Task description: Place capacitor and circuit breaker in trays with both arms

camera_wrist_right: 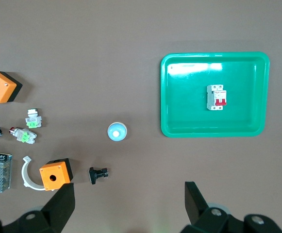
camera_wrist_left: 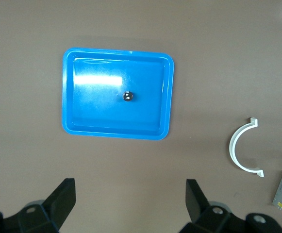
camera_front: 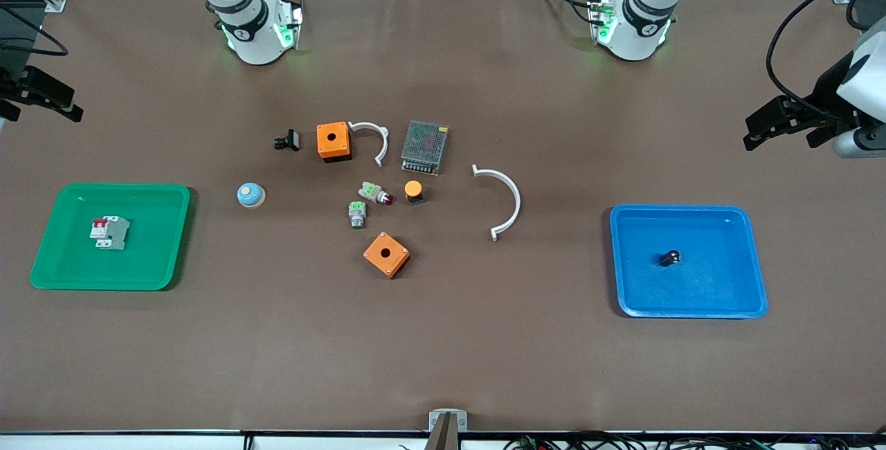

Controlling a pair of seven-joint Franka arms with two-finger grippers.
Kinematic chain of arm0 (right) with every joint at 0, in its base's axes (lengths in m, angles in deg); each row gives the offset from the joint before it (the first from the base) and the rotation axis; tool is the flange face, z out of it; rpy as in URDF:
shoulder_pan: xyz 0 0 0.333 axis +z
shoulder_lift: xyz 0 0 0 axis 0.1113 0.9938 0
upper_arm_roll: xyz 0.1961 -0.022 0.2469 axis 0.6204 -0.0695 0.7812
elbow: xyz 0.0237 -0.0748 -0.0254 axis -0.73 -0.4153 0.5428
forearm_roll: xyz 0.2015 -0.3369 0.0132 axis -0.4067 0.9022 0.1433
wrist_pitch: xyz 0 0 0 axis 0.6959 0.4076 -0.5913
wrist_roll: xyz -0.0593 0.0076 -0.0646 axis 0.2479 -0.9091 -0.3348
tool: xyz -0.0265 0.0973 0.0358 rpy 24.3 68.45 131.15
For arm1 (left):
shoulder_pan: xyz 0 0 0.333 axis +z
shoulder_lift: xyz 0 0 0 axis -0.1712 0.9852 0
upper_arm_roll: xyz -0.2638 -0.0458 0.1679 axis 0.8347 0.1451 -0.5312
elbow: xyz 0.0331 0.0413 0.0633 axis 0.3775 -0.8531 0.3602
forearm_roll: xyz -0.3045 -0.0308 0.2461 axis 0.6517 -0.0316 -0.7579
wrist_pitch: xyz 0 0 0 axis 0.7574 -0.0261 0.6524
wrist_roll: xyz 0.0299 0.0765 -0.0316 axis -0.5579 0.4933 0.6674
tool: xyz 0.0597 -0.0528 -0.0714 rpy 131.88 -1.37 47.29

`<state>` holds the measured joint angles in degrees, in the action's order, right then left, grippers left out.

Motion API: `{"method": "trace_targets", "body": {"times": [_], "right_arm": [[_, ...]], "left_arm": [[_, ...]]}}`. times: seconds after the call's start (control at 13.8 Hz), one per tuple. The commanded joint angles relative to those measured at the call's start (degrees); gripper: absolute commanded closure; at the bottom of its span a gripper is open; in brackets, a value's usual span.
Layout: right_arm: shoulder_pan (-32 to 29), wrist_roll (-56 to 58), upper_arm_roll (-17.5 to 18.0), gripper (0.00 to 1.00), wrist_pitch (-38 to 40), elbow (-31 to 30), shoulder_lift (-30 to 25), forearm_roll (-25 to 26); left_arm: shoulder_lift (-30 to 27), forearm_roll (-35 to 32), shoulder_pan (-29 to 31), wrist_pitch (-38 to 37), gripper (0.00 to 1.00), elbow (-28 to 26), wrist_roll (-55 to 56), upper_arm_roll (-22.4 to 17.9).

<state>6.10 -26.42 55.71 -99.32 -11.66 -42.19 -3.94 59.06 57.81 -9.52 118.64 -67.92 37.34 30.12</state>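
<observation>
Lying in trays: circuit breaker (camera_front: 109, 232) in green tray (camera_front: 166, 242), capacitor (camera_front: 669, 257) in blue tray (camera_front: 740, 277), both arms waiting raised.

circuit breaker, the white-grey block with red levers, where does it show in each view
Front view: the white-grey circuit breaker with red levers lies in the green plastic tray, at the right arm's end of the table.
Left wrist view: not in it.
Right wrist view: the circuit breaker lies near the middle of the green tray.
Shared landmark: the green tray, in the front and right wrist views.

Two trays (camera_front: 111, 194) (camera_front: 689, 214), two orange boxes (camera_front: 333, 141) (camera_front: 386, 254)
</observation>
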Motion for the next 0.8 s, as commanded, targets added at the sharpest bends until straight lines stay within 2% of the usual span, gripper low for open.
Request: {"method": "trace_targets", "body": {"times": [0.0,0.73], "right_arm": [[0.47,-0.93,-0.15,0.0,-0.49,-1.29,-1.19,-1.15],[0.38,-0.32,-0.15,0.0,-0.58,-1.2,-1.19,-1.68]], "left_arm": [[-0.79,0.53,0.71,-0.27,0.0,-0.36,-3.75,-0.13],[-0.97,0.09,0.45,-0.18,0.0,-0.36,-4.21,0.04]]}}
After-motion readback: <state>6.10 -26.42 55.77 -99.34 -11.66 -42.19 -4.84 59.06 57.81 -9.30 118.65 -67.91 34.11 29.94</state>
